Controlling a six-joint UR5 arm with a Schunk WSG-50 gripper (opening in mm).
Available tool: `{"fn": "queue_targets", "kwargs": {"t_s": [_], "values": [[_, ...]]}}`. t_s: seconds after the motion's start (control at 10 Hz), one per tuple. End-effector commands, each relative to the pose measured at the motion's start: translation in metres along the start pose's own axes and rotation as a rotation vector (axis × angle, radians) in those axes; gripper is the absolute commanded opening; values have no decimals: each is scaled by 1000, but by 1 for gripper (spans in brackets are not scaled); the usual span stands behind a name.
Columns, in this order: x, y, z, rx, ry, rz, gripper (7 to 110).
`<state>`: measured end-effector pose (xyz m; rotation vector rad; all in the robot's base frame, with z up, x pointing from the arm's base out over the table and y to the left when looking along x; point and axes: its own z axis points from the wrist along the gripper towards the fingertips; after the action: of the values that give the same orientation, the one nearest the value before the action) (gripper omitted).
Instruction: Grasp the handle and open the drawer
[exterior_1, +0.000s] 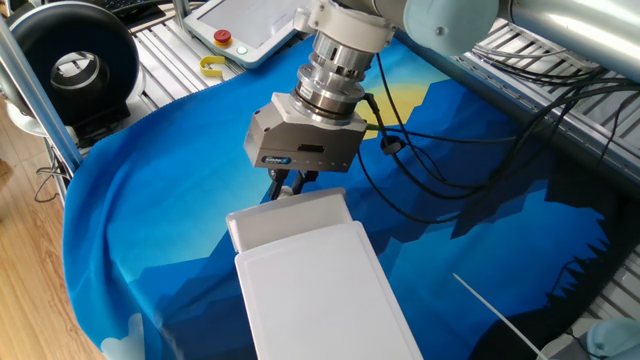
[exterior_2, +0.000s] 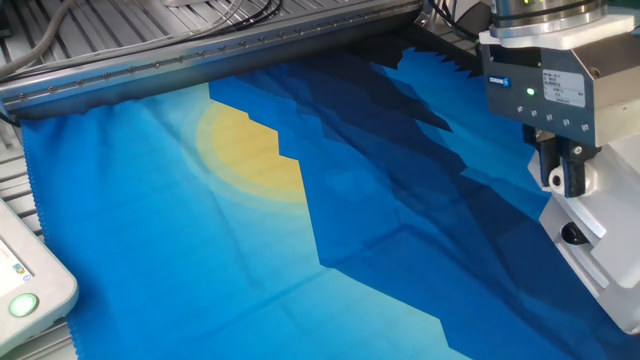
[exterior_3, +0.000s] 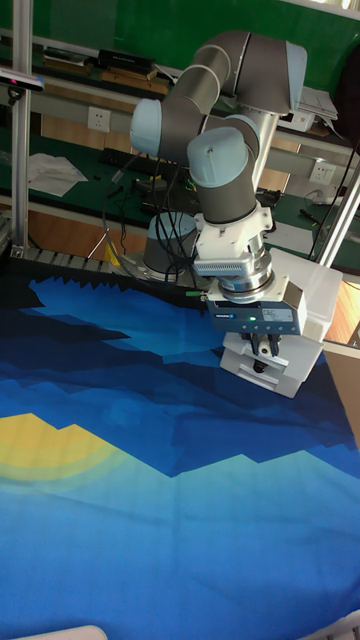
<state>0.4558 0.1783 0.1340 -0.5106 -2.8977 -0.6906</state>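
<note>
Evidently we hold our gripper (exterior_2: 562, 180) pinched shut on the handle (exterior_2: 557, 181) at the drawer (exterior_1: 285, 222) front, fingers pointing down, so a straight pull away from the box (exterior_1: 325, 295) slides it open.

Handle: visible between the gripper (exterior_1: 289, 185) fingers; contact can be confirmed. Drawer (exterior_1: 290, 222): front face concealed in one fixed view; in the other, cut off at 3 o'clock. Box (exterior_1: 330, 300) cropped at 6 o'clock. Pendant (exterior_2: 25, 285) cropped at 9 o'clock.
</note>
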Motion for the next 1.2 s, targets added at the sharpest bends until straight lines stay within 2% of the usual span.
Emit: {"fn": "queue_targets", "kwargs": {"t_s": [0.0, 0.4, 0.6, 0.8, 1.1], "values": [[0, 2, -2, -7, 3, -46, 7], [4, -1, -2, 5, 18, -48, 7], [3, 1, -2, -5, 15, -47, 7], [4, 8, -2, -33, 17, -24, 7], [3, 9, -1, -35, 16, -21, 7]]}}
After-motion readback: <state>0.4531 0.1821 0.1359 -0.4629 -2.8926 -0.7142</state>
